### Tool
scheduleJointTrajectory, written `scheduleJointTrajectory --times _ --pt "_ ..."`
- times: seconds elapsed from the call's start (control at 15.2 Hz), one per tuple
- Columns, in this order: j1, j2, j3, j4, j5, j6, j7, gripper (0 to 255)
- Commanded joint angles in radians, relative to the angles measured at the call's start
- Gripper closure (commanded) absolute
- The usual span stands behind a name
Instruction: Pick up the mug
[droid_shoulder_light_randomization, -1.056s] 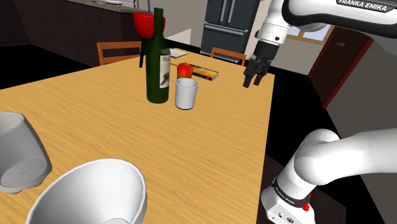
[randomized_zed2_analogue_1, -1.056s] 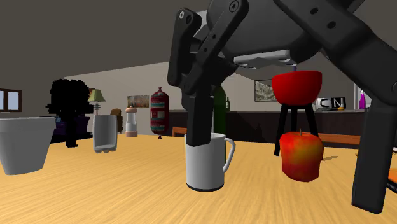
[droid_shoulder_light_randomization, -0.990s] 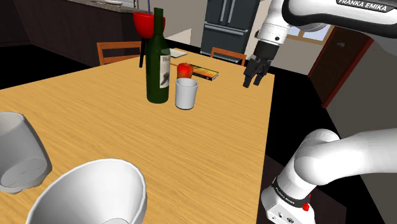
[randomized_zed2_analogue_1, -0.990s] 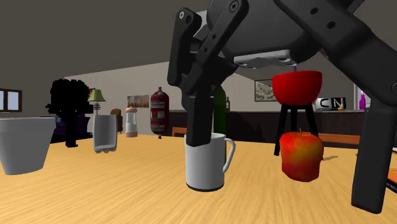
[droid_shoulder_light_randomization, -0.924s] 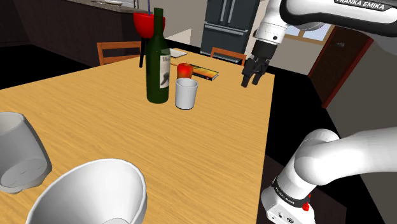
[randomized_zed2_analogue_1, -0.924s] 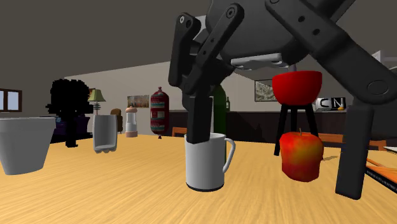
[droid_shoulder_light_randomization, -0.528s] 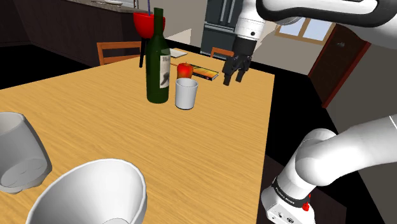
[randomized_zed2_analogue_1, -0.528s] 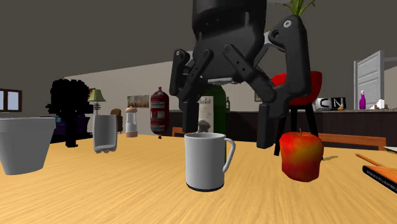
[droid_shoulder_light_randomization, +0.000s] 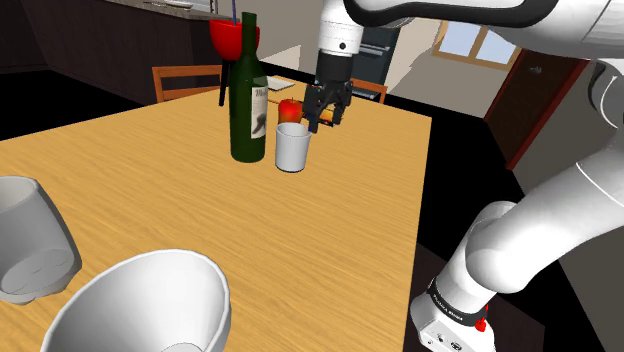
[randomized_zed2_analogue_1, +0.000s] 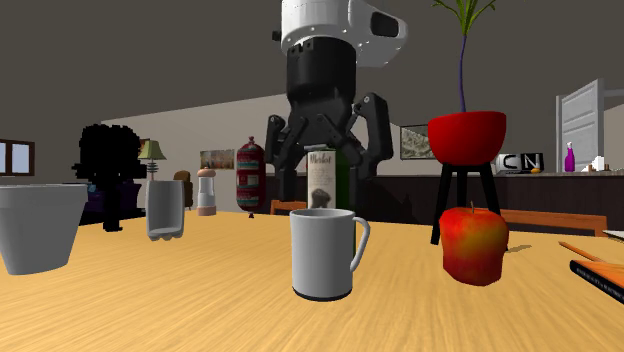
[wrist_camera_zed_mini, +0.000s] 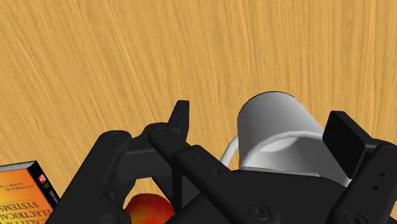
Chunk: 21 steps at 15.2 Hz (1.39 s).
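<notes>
Gripper (droid_shoulder_light_randomization: 325, 120) hangs with fingers spread, seemingly just above the white mug (droid_shoulder_light_randomization: 292, 149); red apple (droid_shoulder_light_randomization: 290, 109) beside it.

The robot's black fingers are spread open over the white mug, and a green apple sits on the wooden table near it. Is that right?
Not quite: the round apple is red, not green, as the second exterior view shows. The black fingers are spread open over the white mug, and the apple sits on the wooden table near it.
</notes>
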Motion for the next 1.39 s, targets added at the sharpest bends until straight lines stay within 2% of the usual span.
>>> scheduleJointTrajectory --times 0.0,0.4,0.86,0.99,1.06,1.32 --pt "0.012 0.074 0.038 0.067 -0.016 -0.003 0.041 0" --pt "0.052 0.29 0.124 0.284 -0.093 -0.04 0.143 0" --pt "0.052 0.275 0.122 0.165 -0.089 0.065 0.143 0" --pt "0.052 0.275 0.122 0.165 -0.089 0.065 0.143 0" --pt "0.052 0.274 0.121 0.163 -0.089 0.066 0.142 255" --pt "0.051 0.275 0.121 0.163 -0.089 0.066 0.142 255"
